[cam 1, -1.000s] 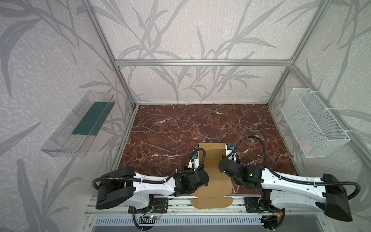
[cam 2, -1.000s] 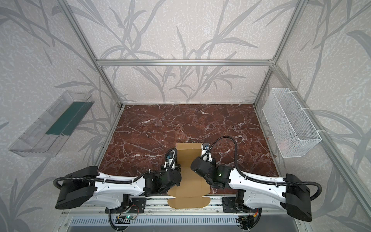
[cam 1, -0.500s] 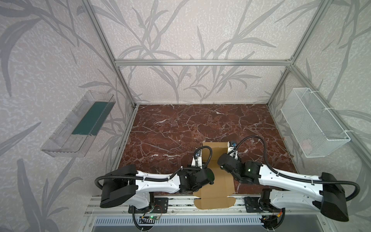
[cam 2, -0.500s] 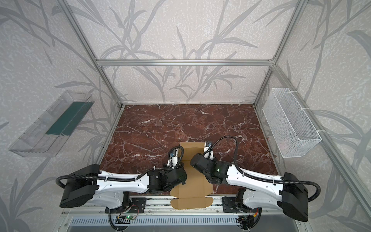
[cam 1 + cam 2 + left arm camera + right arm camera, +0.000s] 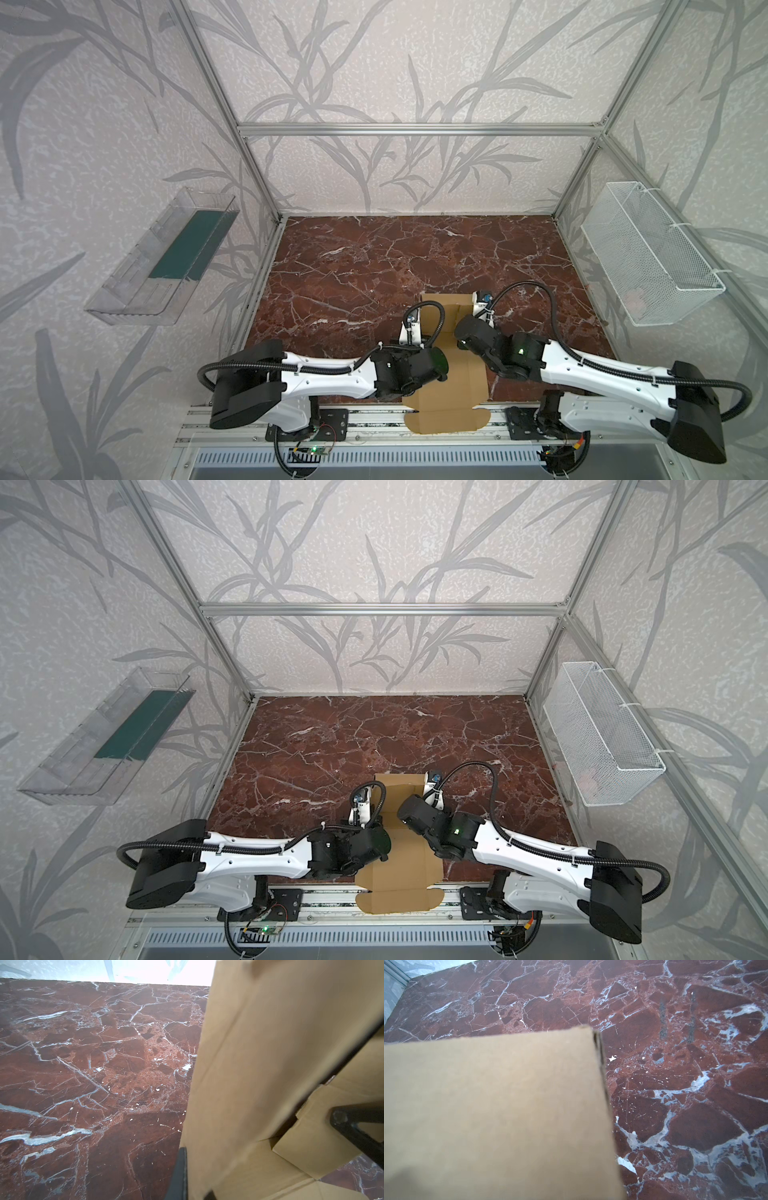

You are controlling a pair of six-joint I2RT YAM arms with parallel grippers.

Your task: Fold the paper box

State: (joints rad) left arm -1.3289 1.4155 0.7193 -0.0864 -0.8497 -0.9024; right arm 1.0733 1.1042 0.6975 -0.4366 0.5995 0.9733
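The paper box is a tan cardboard sheet, partly folded, at the table's front edge between my two wrists. Its near flap hangs over the front rail. In the left wrist view a side panel of the paper box stands raised, and my left gripper is shut on its lower edge, one dark finger on the outside. A black finger of the right gripper rests on the folded inner flaps. In the right wrist view a panel of the paper box hides the right jaws.
The red marble table stretches behind the box. A clear plastic bin hangs on the left wall and a white wire basket on the right wall. An aluminium rail runs along the front.
The box has slid slightly to the right. My left arm has reached further right with it, and my right wrist has drawn in closer over the box.
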